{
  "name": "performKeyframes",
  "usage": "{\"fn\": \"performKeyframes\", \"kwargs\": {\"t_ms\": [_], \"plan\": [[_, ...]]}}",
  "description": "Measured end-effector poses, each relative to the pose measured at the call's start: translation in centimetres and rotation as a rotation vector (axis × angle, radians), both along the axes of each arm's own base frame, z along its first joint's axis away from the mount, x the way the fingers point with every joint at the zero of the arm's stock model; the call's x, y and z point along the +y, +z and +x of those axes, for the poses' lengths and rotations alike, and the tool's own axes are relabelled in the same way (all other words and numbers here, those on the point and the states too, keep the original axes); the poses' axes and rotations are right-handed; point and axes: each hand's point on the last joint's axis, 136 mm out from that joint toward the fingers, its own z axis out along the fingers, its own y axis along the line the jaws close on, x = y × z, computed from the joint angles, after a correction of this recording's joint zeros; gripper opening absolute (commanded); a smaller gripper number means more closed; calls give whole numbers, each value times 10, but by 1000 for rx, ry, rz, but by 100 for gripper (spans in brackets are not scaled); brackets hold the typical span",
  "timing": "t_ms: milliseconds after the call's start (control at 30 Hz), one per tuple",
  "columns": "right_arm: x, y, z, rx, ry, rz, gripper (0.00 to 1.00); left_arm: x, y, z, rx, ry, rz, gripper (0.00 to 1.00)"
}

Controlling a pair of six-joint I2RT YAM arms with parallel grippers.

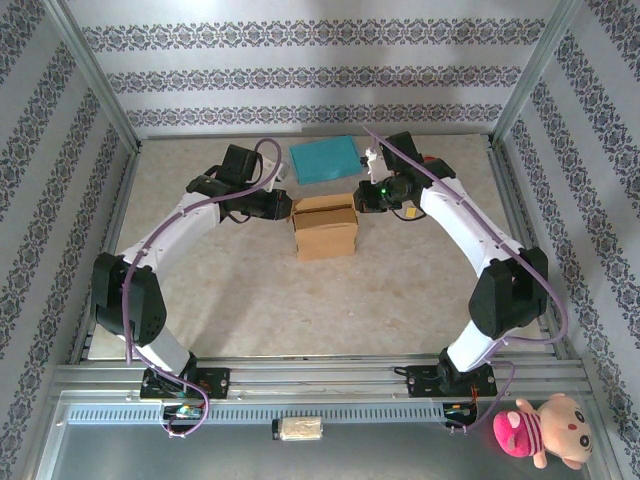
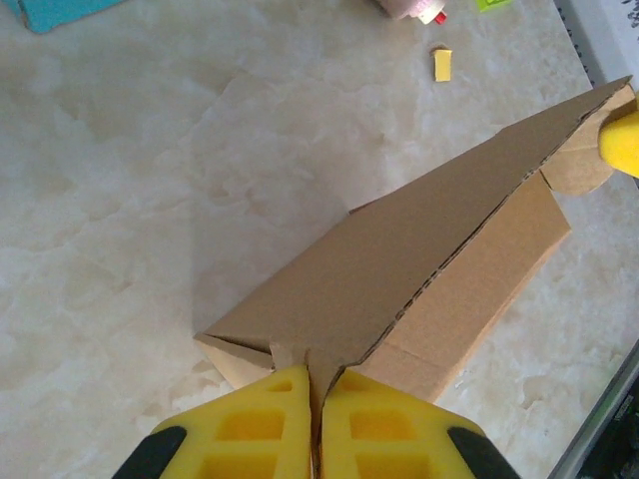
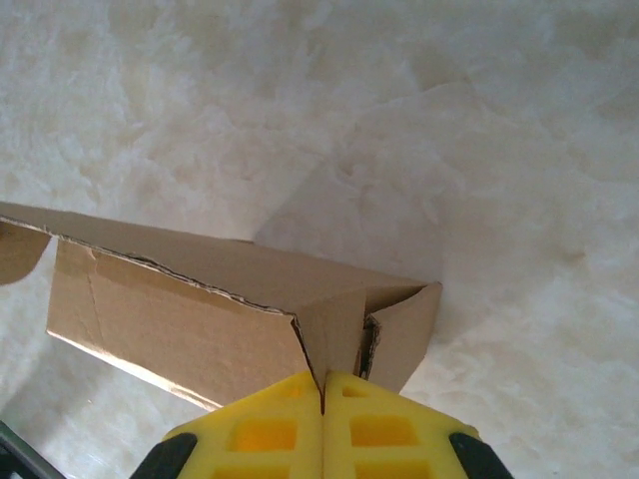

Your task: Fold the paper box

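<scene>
A pale, marbled table (image 1: 400,290) sits inside a metal frame, with patterned wallpaper on the walls around it. The paper box (image 1: 325,226) stands on the table directly between the two sets of jaws. It is a brown cardboard carton, and its top panel spans from one set to the other.

The left jaws are closed tight on the box. In the left wrist view their yellow pads (image 2: 255,424) meet with only a thin cardboard tab of the box (image 2: 399,269) between them. From there the top panel runs away, narrowing to a point at the far end. A yellow pad of the right jaws (image 2: 624,140) touches the cardboard at that point, beside a rounded tab.

The right jaws are likewise pressed together on cardboard. In the right wrist view their pads (image 3: 389,429) pinch an upright flap at the box's corner (image 3: 200,309), and the long side wall stretches off to their left. From above, the left arm (image 1: 190,225) and right arm (image 1: 460,225) reach in from either side.

Beyond the jaws, toward the back wall, a flat teal sheet (image 1: 325,159) lies near the box but apart from it. Just past the right jaws is a small white-and-pink object (image 1: 373,157), possibly a bottle, though it is too small to tell. A yellow scrap (image 2: 442,64) lies on the table past the box.

Well behind the jaws, off the table, a pink plush toy (image 1: 545,430) lies near the right arm's base. A small pale item (image 1: 298,429) rests between the two bases.
</scene>
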Motion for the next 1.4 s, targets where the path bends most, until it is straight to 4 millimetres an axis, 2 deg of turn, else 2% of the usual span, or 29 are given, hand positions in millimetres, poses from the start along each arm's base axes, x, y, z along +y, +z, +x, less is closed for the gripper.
{"fn": "performKeyframes", "kwargs": {"t_ms": [267,700,1067,1400], "plan": [[1,-4,4,18,-55,30,6,0,0,5,19,38,-6,8],[2,-15,9,-67,-45,-10,4,0,0,11,42,76,-20,9],[6,-18,16,-106,-99,20,4,-2,-2,14,157,202,-88,9],[8,-21,19,-117,-129,34,4,0,-8,20,193,304,-64,9]]}}
